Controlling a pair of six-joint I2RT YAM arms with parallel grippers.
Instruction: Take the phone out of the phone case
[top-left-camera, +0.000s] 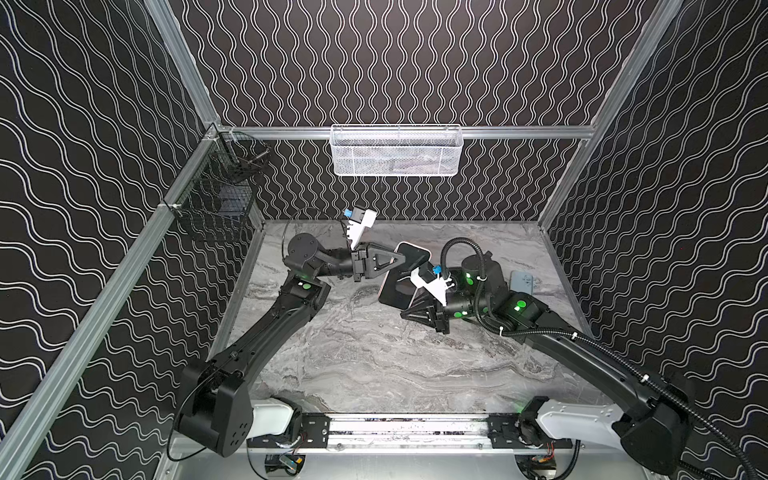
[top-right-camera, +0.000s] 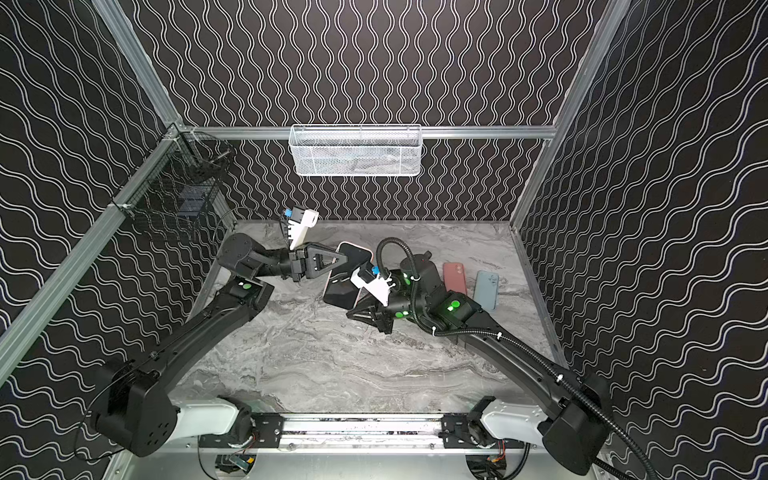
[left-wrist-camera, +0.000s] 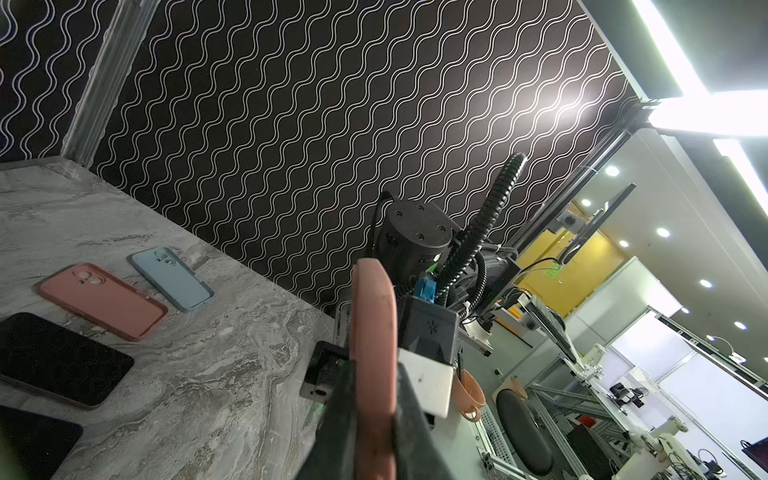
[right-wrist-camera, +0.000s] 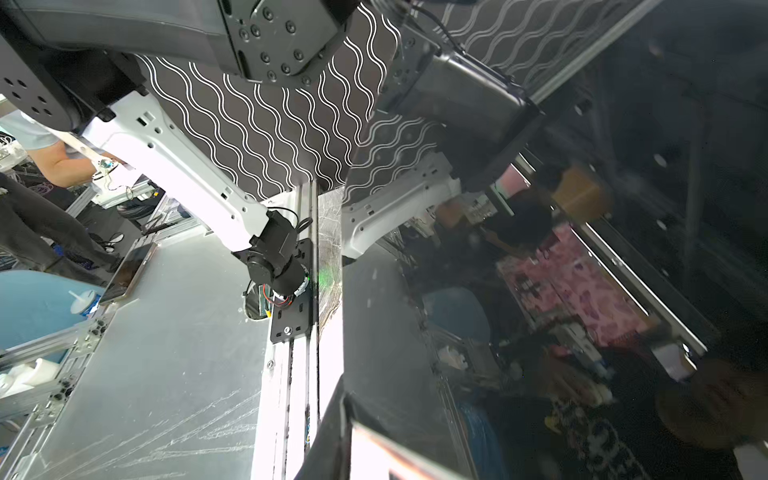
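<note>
A phone with a dark screen sits in a pink phone case and is held tilted above the marble table, in both top views. My left gripper is shut on the case's upper side edge. In the left wrist view the pink edge runs up from between the two black fingers. My right gripper is shut on the lower end. In the right wrist view the glossy screen fills one side and mirrors the room. The right wrist camera hides the phone's middle in the top views.
An empty pink case and an empty light blue case lie on the table beside the right arm. Two bare dark phones lie nearby. A white mesh basket and a black wire basket hang on the walls.
</note>
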